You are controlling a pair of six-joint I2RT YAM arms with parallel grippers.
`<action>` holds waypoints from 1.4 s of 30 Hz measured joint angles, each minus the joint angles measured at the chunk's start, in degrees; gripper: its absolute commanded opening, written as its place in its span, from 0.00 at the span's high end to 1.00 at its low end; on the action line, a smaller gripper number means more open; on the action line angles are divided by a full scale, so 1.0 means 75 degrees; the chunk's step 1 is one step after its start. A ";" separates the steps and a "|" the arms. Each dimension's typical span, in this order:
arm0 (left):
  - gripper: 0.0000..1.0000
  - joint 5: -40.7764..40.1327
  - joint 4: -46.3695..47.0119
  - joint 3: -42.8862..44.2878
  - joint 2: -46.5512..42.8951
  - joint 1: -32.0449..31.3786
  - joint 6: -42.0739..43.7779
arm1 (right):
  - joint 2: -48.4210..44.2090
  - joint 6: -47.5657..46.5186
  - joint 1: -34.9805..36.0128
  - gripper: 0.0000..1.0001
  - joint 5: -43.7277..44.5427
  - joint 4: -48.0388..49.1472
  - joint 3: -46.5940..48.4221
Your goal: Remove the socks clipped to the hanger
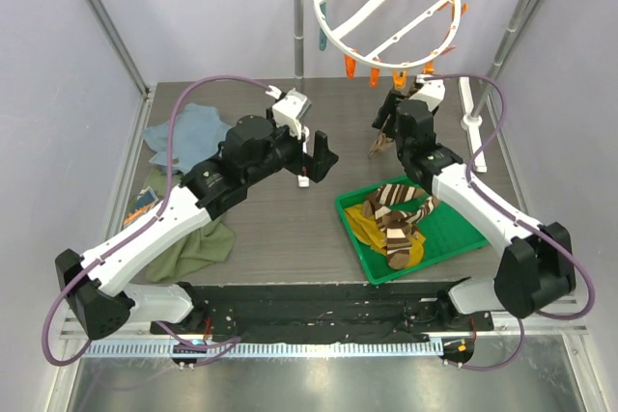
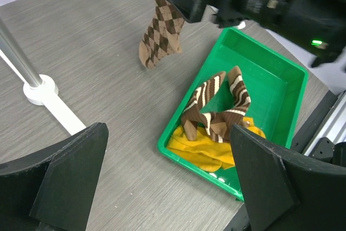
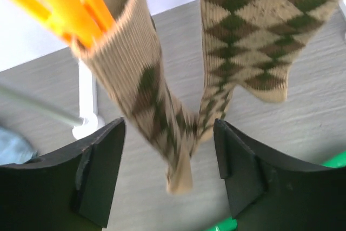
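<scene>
The white round hanger [image 1: 386, 7] hangs from the rail at the back, orange clips round its rim. Two brown-and-tan diamond socks [image 3: 157, 101] dangle from it, one held at its cuff by an orange clip [image 3: 81, 4]. My right gripper [image 3: 168, 125] stands open with the lower ends of these socks between its fingers, a gap on each side. My left gripper [image 2: 167, 133] is open and holds nothing, above the table left of the green tray [image 2: 270, 79]. Brown-and-white striped socks [image 2: 216, 109] lie on mustard-yellow socks [image 2: 211, 152] in the tray.
A blue cloth [image 1: 188, 132] and an olive-green cloth [image 1: 198, 243] lie at the left of the table under my left arm. The grey rail stand's posts [image 1: 297, 36] rise at the back, with a white foot [image 2: 40, 89] on the table.
</scene>
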 measured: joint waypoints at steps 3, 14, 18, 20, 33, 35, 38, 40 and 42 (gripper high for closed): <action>0.00 0.0003 0.0009 -0.0093 -0.0184 -0.0003 -0.0006 | 0.0434 -0.0096 0.0000 0.61 0.0289 0.0254 0.0169; 0.00 0.0003 0.0020 -0.0248 -0.0236 -0.0038 -0.0026 | 0.0644 -0.0169 0.0000 0.99 0.0090 0.0277 0.0187; 0.00 0.0003 0.0023 -0.0248 -0.0213 -0.0050 -0.0032 | 0.0146 -0.0035 0.0000 0.99 -0.0420 -0.0105 0.0198; 0.00 -0.0006 0.0029 -0.0245 -0.0157 -0.0050 -0.0023 | -0.0114 0.0061 0.0000 0.99 -0.0679 -0.0286 0.0277; 0.00 0.0323 -0.0108 0.1169 0.1244 -0.0050 0.0064 | -0.0895 0.1186 0.0000 0.99 -0.2766 -0.0973 0.1119; 0.00 0.0440 -0.0163 0.1553 0.1469 -0.0050 0.0093 | -0.0915 0.1309 0.0006 0.99 -0.2938 -0.1087 0.1122; 0.00 0.0632 -0.0198 0.2014 0.1795 -0.0050 0.0152 | -0.0973 0.1448 0.0023 0.99 -0.3075 -0.1212 0.1122; 0.00 0.0711 -0.0195 0.2235 0.2025 -0.0050 0.0204 | -0.1032 0.1582 0.0029 0.99 -0.3182 -0.1253 0.1122; 0.00 0.0764 -0.0195 0.2276 0.2180 -0.0050 0.0204 | -0.1081 0.1693 0.0029 0.99 -0.3270 -0.1259 0.1122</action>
